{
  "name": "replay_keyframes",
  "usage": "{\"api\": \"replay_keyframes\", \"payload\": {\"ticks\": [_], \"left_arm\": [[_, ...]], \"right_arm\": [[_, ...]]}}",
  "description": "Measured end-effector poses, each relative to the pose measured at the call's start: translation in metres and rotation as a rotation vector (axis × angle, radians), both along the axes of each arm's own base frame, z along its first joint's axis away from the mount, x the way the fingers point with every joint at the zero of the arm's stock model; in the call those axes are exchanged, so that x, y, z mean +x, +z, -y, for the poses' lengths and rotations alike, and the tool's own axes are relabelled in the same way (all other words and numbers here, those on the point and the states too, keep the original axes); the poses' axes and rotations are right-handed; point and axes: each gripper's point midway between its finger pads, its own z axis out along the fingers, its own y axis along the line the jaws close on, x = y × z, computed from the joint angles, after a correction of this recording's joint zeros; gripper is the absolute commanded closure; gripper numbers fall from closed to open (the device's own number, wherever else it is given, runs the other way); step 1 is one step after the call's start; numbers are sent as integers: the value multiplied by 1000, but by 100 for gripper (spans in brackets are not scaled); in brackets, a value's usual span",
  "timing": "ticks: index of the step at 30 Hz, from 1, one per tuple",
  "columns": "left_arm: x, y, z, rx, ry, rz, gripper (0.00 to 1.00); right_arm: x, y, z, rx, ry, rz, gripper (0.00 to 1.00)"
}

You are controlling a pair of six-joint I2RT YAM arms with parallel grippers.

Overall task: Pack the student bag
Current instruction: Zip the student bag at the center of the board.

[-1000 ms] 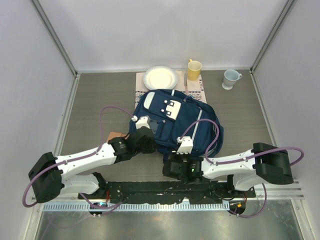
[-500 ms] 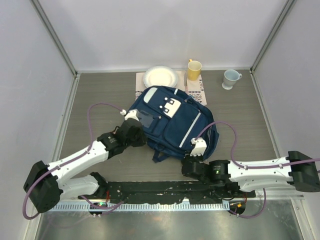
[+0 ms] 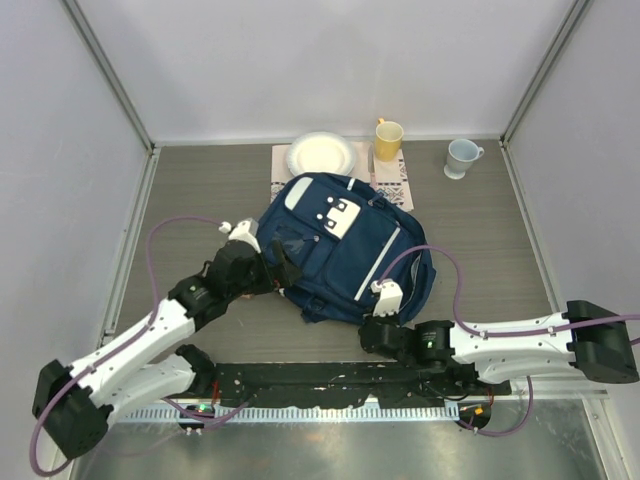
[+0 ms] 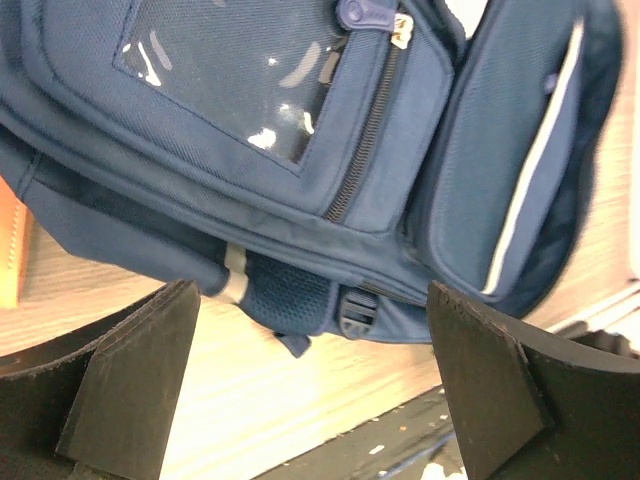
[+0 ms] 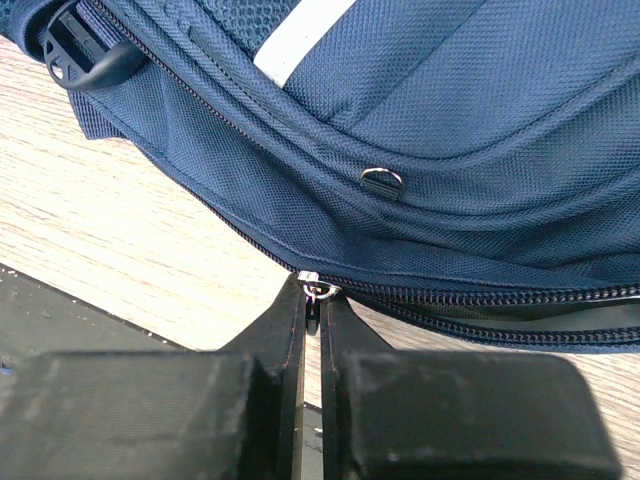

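Observation:
The student bag, navy with thin white stripes and a white buckled patch, lies flat mid-table. My left gripper hovers at its left side, open, with nothing between the fingers. That wrist view shows the bag's clear-window pocket, a zip and a side buckle. My right gripper sits at the bag's near edge. It is shut on the small metal zipper pull of the main zip, which looks parted to the right of the slider.
Behind the bag are a white plate, a yellow mug on a patterned cloth, and a pale blue mug. An orange-brown flat thing shows beside the bag. The black base rail runs along the near edge.
My left gripper has opened, let go of the bag and drawn back to the left. The bag has turned slightly. The right arm stretched rightward, still pinching the zipper pull.

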Motion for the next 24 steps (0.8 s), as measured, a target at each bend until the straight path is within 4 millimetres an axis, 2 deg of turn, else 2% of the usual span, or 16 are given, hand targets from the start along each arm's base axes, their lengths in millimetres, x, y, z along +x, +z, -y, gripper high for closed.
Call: {"api": "replay_keyframes", "payload": {"ticks": [3,5,11,15,19,24], "left_arm": [[-9,13,-2,-82,29,19,0],[-16,14,-1,-116,45,13,1],[-49,3,29,-136,12,-51,0],[-66,-12,44,-149,23,-91,0],[-71,-29,49,-163,59,-121,0],[-73,-28,67,-230,79,-98,0]], "right_arm": [[0,0,-1,-1,3,2,99],[1,0,-2,3,2,5,99],[3,2,-3,11,-6,14,99],[4,4,-3,18,-8,18,99],[5,9,-4,35,-11,25,99],[6,14,-5,54,-10,34,99]]}}
